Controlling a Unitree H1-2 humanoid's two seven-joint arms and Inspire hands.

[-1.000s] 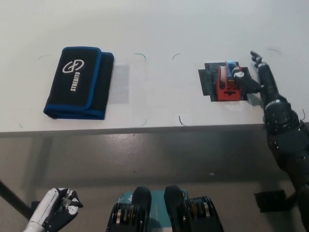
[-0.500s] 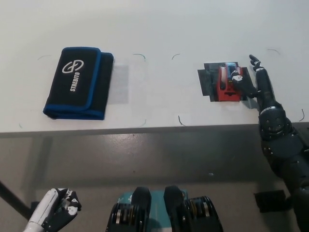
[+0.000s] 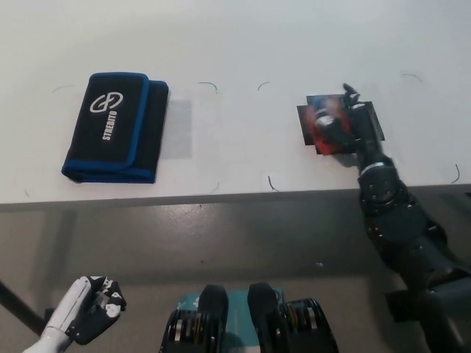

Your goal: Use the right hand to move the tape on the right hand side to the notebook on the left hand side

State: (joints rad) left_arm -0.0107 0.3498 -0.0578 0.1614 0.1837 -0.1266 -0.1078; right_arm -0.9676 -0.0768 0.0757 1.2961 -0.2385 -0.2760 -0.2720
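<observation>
The tape (image 3: 321, 126), a red dispenser, lies blurred on a black patch (image 3: 303, 121) at the table's right. My black right hand (image 3: 344, 121) lies over it from the right, its fingers still open, and hides most of it. The notebook (image 3: 114, 126), black with a blue border and white lettering, lies flat at the table's left, far from the hand. My white left hand (image 3: 87, 318) rests low at the lower left, below the table's edge.
The white table (image 3: 243, 44) carries thin pen marks (image 3: 271, 182) between notebook and tape. Its front edge (image 3: 221, 197) runs across the middle of the picture, with grey floor below. A dark block (image 3: 401, 303) sits on the floor at the lower right.
My right hand has slid left from beside the tape onto it but not closed around it. The whole picture has shifted slightly left and down. The notebook and left hand have not moved.
</observation>
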